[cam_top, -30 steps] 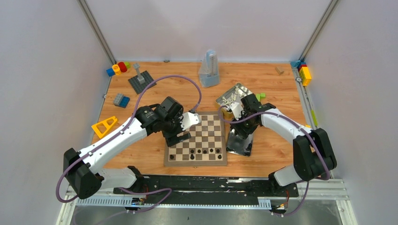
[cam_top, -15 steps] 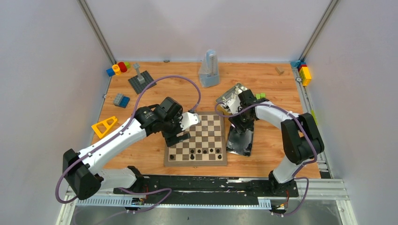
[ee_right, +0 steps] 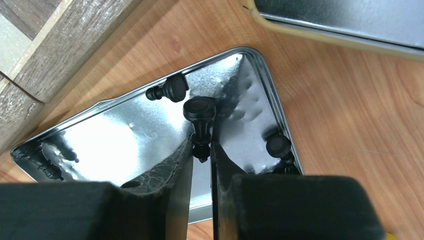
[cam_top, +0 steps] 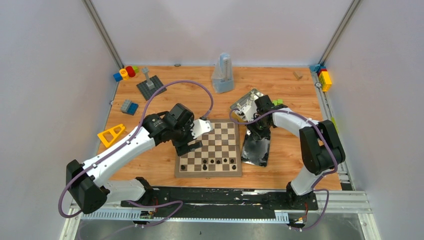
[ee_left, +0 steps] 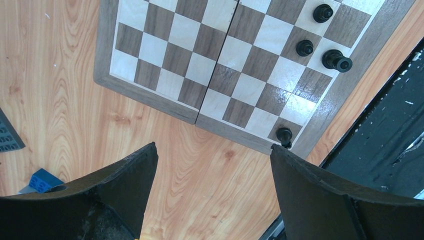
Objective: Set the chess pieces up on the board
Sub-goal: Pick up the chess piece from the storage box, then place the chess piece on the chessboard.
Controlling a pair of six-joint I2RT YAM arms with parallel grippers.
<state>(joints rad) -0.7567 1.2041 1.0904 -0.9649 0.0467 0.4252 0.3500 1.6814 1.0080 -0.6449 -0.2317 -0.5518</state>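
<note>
On the board [cam_top: 208,174], the near two rows already carry several black pieces [cam_top: 212,161], with gaps between them. The left gripper [ee_left: 212,150] hovers over the board's left edge. Its jaws are wide and hold nothing.

Right of the board, the right gripper [ee_right: 201,150] reaches down into the near tin [ee_right: 115,145]. Its jaws are drawn narrow around the slim end of one black piece [ee_right: 199,111], whose round end points away from them. I cannot tell whether the piece has left the tin floor. Three loose pieces [ee_right: 170,89] lie close around it.

The grip looks small and sits near one end, so the piece may pivot or slip. A slow, straight lift should come first, clear of the tin's raised rim and of the loose neighbours, with no sideways travel until then. The piece will probably need turning so that its base faces down. Coming in from the board's right edge keeps this arm away from the left one. It should set the piece squarely on a free near-row square and let go only once the base rests flat.

Farther back, the far tin [cam_top: 255,93] holds the cream pieces [cam_top: 246,104], none of which stand on the board.
</note>
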